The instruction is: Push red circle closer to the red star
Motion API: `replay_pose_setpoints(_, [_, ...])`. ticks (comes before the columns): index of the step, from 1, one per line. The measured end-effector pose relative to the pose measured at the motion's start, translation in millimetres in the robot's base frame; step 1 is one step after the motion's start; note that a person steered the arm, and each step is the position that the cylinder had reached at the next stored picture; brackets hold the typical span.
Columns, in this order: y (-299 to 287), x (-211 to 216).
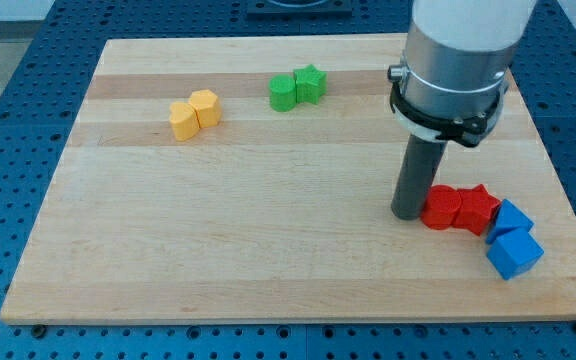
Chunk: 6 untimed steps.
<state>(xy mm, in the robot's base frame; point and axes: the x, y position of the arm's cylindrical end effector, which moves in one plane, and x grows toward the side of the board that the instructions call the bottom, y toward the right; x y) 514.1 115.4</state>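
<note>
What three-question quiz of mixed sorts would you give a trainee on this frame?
1. True or false: my tip stands at the view's left of the red circle block.
2. Which block touches the red circle block on its other side: (a) red star block, (b) green star block, (c) yellow block?
3. How many blue blocks lie on the wooden board?

Key: 1 true, right beside it. 2 a. 3 two, at the view's bottom right.
</note>
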Motion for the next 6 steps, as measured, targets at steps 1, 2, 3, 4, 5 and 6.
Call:
replay_pose_setpoints(1, [-8,-6])
replay_pose_setpoints(2, [-41,-44])
replay_pose_setpoints(3, [-96,-65])
replay_pose_setpoints(4, [-156,-65])
replay_pose_setpoints(5, [-217,-65])
replay_pose_setpoints(6, [-274,-66])
